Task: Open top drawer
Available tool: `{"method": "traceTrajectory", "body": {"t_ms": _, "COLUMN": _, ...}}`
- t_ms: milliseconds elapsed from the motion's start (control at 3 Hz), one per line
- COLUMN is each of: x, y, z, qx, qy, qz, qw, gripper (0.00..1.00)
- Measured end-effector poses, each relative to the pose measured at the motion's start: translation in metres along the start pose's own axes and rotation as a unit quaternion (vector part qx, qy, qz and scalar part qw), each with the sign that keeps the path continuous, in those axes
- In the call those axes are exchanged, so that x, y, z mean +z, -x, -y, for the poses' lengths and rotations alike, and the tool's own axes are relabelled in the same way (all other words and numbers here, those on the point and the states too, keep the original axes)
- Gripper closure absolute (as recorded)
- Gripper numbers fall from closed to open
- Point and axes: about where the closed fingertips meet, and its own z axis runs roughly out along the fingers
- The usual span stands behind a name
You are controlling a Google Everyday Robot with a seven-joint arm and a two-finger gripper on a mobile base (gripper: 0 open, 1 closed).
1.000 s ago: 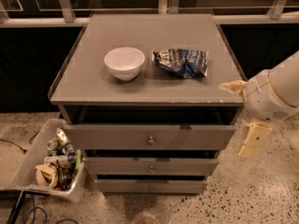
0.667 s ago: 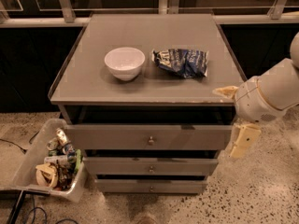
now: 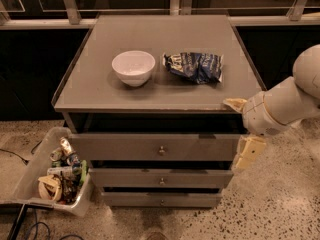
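The top drawer (image 3: pixel 125 147) is the widest grey front under the tabletop, with a small round metal knob (image 3: pixel 161 150) at its centre. A dark gap shows above it, and its inside is hidden. My gripper (image 3: pixel 242 129) is at the cabinet's right front corner, to the right of the knob. It is open and empty. One cream finger (image 3: pixel 235 104) is by the tabletop's front right edge. The other (image 3: pixel 249 153) hangs beside the drawer's right end.
A white bowl (image 3: pixel 133 67) and a crumpled blue chip bag (image 3: pixel 194 66) lie on the grey cabinet top (image 3: pixel 100 91). Two narrower drawers (image 3: pixel 160 178) sit below the top one. A clear bin of trash (image 3: pixel 60 171) stands on the floor at the cabinet's left.
My arm and gripper have moved left, closer to the cabinet's right front corner. The drawers, bowl and bag have not moved.
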Motion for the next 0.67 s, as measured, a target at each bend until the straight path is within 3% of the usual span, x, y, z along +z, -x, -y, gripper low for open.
{"method": "traceTrajectory", "body": {"t_ms": 333, "x": -0.023, "y": 0.004, "z": -0.008, "qx": -0.006, "qy": 0.002, "qz": 0.003, "qw": 1.0, "gripper": 0.0}}
{"method": "traceTrajectory", "body": {"t_ms": 667, "x": -0.068, "y": 0.012, "z": -0.022, "qx": -0.017, "qy": -0.016, "qz": 0.012, "qw": 0.9996, "gripper": 0.0}}
